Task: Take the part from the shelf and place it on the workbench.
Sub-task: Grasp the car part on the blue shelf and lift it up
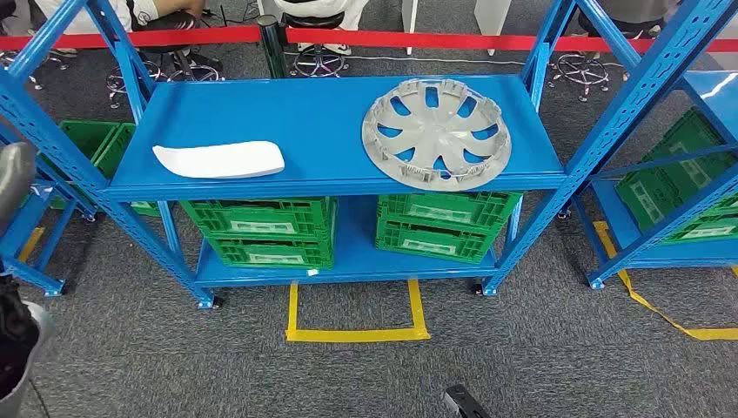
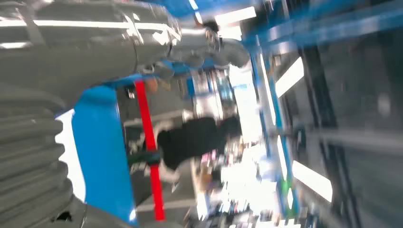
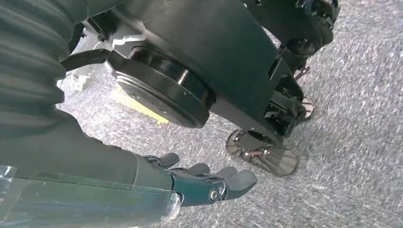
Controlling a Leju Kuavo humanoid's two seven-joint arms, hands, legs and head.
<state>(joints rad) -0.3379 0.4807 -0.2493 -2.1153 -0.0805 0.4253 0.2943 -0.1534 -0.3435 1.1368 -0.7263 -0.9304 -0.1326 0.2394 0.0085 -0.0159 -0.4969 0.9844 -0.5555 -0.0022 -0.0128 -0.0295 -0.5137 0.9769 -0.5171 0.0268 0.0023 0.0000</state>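
**Wheel cover on the top shelf, both hands well short of it**

Nearest of all is the right hand point(image 3: 209, 183), hanging low over the grey carpet: in the right wrist view its dark fingers point(image 3: 237, 180) lie side by side, nearly straight, and hold nothing. At the near left edge of the head view a grey piece of the left arm point(image 1: 16, 178) stands beside the rack's left post. The left wrist view is badly blurred; the left hand point(image 2: 209, 47) shows there as a pale grey shape against blue metal, and I cannot tell whether its fingers are spread or curled, nor whether they have hold of anything.

On the floor ahead, yellow tape point(image 1: 357, 333) marks an open-sided box just in front of the blue shelf rack point(image 1: 322, 185). Two stacks of two green crates point(image 1: 261, 231) point(image 1: 439, 225) sit side by side on the bottom shelf.

On the top shelf, to the right, lies the silver wheel cover point(image 1: 435, 133), flat, its rim reaching close to the shelf's front edge. A white curved panel point(image 1: 219, 159) lies flat on the left side of the same shelf, well apart from it. Neither hand touches the wheel cover; it lies well away from both, above and ahead of the low right hand.

Behind the rack, a red barrier belt point(image 1: 418, 38) runs across, with stool bases point(image 1: 318, 59) on the carpet beyond it.
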